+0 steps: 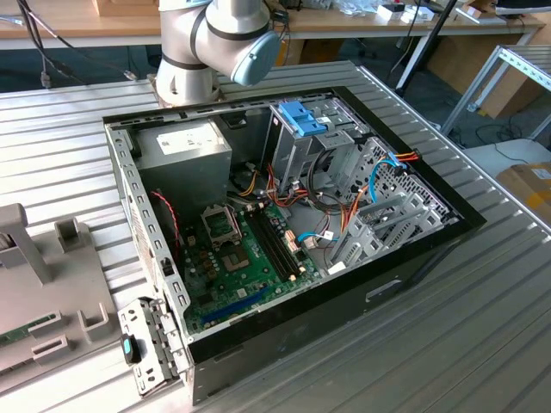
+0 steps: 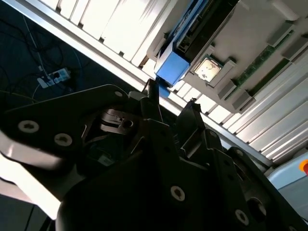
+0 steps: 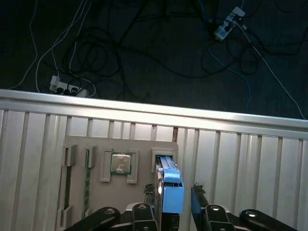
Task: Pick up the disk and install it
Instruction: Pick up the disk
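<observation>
In the exterior view the arm (image 1: 211,39) rises from its base at the far edge of the slatted worktop (image 1: 482,344), a big grey joint turned over the back of the open computer case (image 1: 413,262) before the arm leaves the picture. Inside the case lie the power supply (image 1: 183,142) at a far corner, the motherboard (image 1: 245,258) on the floor, and the drive cage (image 1: 301,155) with a blue-tabbed bracket (image 1: 303,119) on top. A grey fixture tray (image 1: 52,292) sits on the worktop at the exterior view's left, apart from the case.

In the second wrist view the gripper (image 2: 172,95) points down at the tray (image 2: 250,29), its dark linkage filling the foreground. Its claw is spread, with one finger on each side of the disk (image 2: 174,67), whose light-blue carrier end faces the camera. A processor chip (image 2: 208,70) sits in a pocket just beside the disk. Past the worktop's edge a power strip (image 2: 54,76) lies on the dark floor.

In the first wrist view the disk (image 3: 173,197) stands on edge in the slot at the end of the tray (image 3: 139,149), close to the worktop's edge. The gripper (image 3: 172,188) straddles it. One finger (image 3: 149,191) is just beside the disk's metal face, and the other stands a little apart from the blue frame. The chip (image 3: 120,163) and a green memory stick (image 3: 87,180) occupy neighbouring pockets. Cables and another power strip (image 3: 67,86) lie on the floor beyond.
</observation>
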`<action>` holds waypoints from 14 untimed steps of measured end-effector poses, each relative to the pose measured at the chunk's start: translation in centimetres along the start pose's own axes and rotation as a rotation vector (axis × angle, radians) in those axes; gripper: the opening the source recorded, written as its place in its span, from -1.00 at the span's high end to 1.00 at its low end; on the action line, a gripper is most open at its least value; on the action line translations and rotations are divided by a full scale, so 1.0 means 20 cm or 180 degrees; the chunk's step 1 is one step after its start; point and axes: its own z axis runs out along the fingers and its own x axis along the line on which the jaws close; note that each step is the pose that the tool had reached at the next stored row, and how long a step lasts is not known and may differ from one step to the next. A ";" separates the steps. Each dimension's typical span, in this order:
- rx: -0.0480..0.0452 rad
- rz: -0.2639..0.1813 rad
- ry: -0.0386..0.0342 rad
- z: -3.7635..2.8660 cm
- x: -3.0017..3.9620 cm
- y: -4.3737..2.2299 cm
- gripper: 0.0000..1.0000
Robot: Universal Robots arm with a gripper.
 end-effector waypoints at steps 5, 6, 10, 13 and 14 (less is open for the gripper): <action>0.0000 0.0001 0.0000 0.003 0.009 -0.093 0.15; 0.0000 0.0002 0.0000 0.003 0.009 -0.093 0.15; 0.0000 0.0002 0.0000 0.003 0.009 -0.094 0.15; 0.0000 0.0001 0.0000 0.003 0.009 -0.095 0.00; 0.0000 0.0001 0.0000 0.004 0.009 -0.095 0.00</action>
